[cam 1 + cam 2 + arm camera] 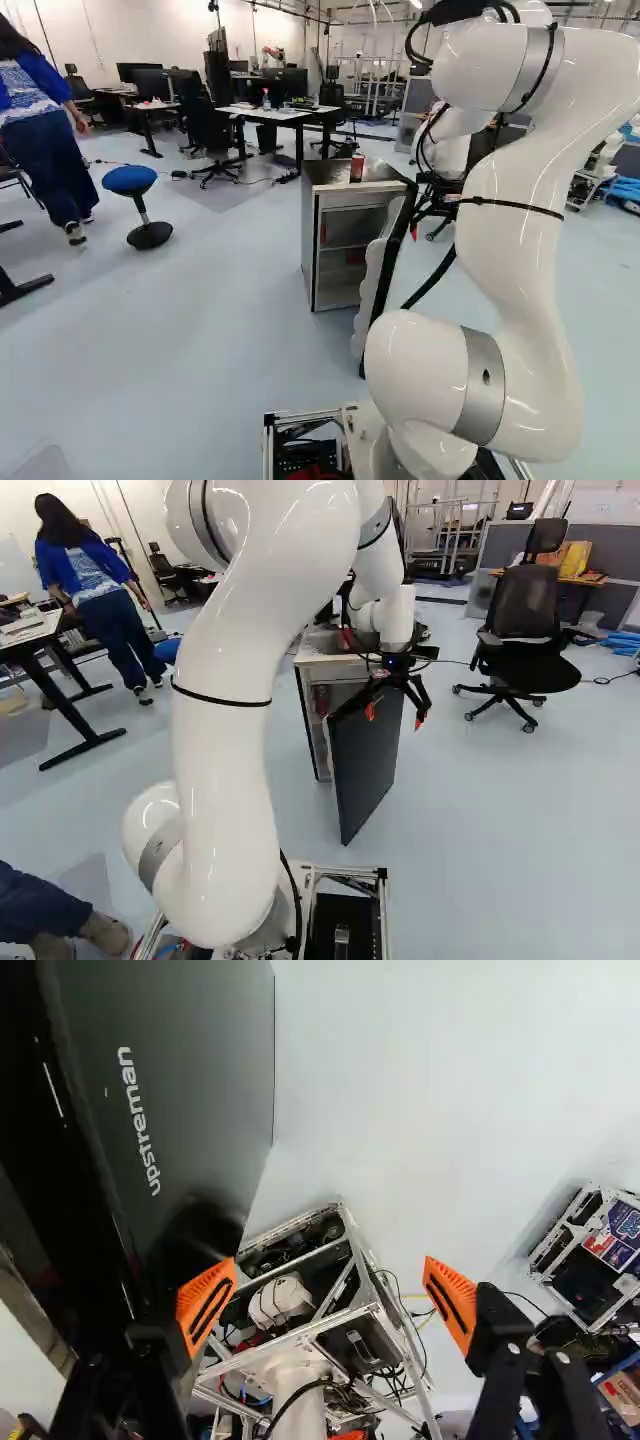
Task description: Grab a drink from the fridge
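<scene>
A large white arm is seen from behind, bent above its moving base, with dark-topped and white-topped desks set farther off. Ahead of it, a low fridge with pale sides and a dark top is placed on the pale blue floor. Its dark-faced door is swung open toward the base, and shelves with a few reddish items, too small to be told apart, are shown inside. At the right of the right base view, a black office chair is seen; at the left of the left base view, a round blue stool. The black gripper is held low by the door, its jaws spread wide with nothing gripped. One finger is seen close beside the door's dark face; whether it is touched cannot be told. Smallest, a red drink can is stood upright on the fridge's top.
</scene>
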Controlling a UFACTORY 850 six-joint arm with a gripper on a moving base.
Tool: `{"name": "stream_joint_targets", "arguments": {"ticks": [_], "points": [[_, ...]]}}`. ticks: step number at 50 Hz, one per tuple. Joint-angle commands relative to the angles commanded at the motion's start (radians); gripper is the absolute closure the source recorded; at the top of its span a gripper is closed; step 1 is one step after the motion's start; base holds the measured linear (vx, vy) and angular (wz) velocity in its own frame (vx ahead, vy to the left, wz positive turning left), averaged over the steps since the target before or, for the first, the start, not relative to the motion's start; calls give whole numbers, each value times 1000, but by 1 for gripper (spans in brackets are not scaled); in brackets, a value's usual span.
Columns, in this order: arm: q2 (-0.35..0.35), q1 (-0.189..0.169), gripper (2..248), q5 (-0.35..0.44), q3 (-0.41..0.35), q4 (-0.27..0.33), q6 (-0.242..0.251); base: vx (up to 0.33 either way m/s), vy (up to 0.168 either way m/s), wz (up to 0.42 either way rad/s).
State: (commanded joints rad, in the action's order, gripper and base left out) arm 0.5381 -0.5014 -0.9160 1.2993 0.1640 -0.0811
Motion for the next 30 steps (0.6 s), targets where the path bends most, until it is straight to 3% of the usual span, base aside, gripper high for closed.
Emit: {"name": "stream_joint_targets", "arguments": {"ticks": [30], "points": [[-30,59,3,116,-47,37,0,0,0,0]]}}
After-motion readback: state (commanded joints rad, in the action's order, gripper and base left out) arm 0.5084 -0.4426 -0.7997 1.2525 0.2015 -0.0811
